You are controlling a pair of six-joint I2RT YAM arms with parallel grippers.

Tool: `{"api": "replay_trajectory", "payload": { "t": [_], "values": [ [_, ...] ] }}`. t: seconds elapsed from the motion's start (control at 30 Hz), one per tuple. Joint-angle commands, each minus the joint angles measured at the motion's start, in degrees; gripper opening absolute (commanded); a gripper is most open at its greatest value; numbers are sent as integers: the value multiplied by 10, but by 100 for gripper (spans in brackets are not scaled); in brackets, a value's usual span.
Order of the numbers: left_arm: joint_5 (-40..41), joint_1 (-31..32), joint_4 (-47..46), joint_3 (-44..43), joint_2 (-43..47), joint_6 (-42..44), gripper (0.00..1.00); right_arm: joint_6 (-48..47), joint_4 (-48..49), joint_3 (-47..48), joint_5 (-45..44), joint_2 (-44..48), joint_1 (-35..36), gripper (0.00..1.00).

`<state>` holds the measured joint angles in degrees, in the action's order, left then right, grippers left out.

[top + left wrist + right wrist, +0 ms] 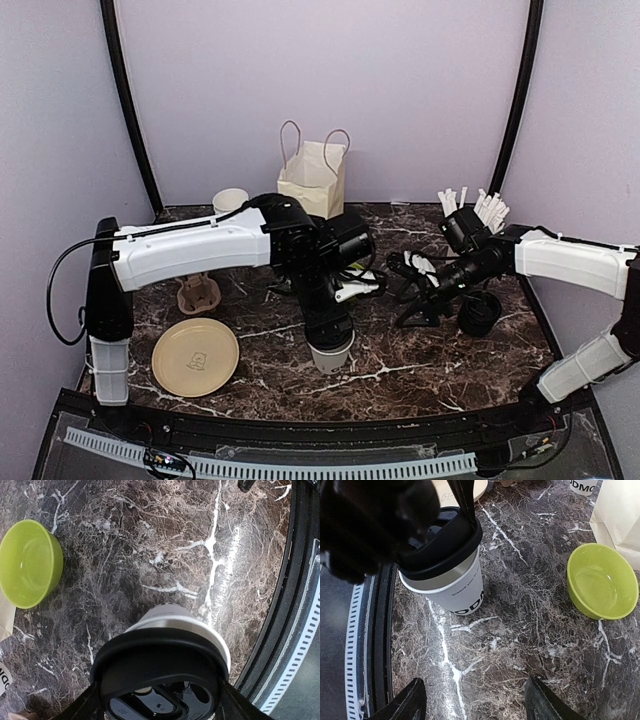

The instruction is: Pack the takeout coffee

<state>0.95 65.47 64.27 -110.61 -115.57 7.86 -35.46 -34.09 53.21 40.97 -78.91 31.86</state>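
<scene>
The takeout coffee's black lid, not yet fitted on the open cup, is gripped by the left gripper [157, 702], whose jaws press the lid rim from both sides. The cup appears to rest upright near the middle of the worktop's near edge. The right gripper [475, 692] hovers near it, jaws spread and empty. A green bowl [602, 580] sits beside the cup toward the far edge, and the paper bag [315, 175] stands well apart at the middle of the far edge. Lower the lid onto the cup and press it on, because it is not yet fitted. Then lift the cup clear of the bowl and lower it straight into the bag mouth.
</scene>
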Motion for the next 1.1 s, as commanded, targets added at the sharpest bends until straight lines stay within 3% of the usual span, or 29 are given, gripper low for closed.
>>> {"api": "replay_trajectory", "payload": {
  "t": [0.0, 1.07],
  "values": [
    [-8, -1, 17, -19, -3, 9, 71, 0, 11, -8, 10, -1, -2, 67],
    [-50, -1, 27, -34, -19, 10, 75, -3, 7, -9, 12, -7, -3, 67]
  ]
}}
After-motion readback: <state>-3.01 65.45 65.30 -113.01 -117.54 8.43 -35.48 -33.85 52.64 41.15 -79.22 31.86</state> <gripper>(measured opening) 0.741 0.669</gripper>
